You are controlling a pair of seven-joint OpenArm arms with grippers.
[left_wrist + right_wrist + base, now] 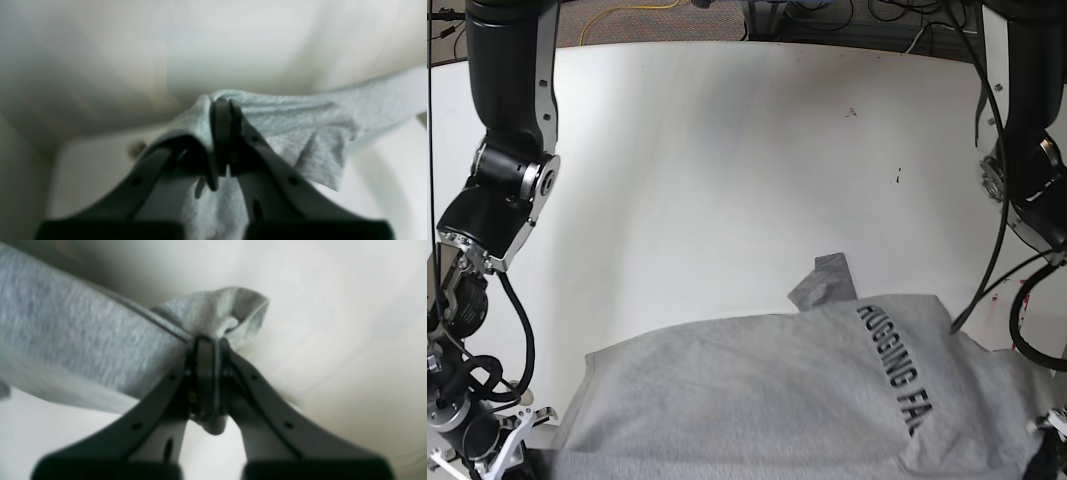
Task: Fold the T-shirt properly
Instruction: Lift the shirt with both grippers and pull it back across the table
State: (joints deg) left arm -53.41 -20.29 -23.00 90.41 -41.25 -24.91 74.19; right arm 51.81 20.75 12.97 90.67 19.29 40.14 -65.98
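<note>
The heather-grey T-shirt (757, 400) lies spread along the near edge of the white table, and a folded-over part on the right shows dark block lettering (892, 375). A small flap (827, 280) sticks out toward the table's middle. In the left wrist view my left gripper (223, 101) is shut on a bunched edge of the T-shirt (300, 133), lifted off the table. In the right wrist view my right gripper (207, 340) is shut on a seamed edge of the T-shirt (83, 340), which stretches away to the left. The fingertips are hidden in the base view.
The white table (727, 150) stretches far behind the shirt, with small dark specks (899, 177). Cables (857, 15) lie past its far edge. My right arm (502, 190) stands at the left side and my left arm (1027, 190) at the right.
</note>
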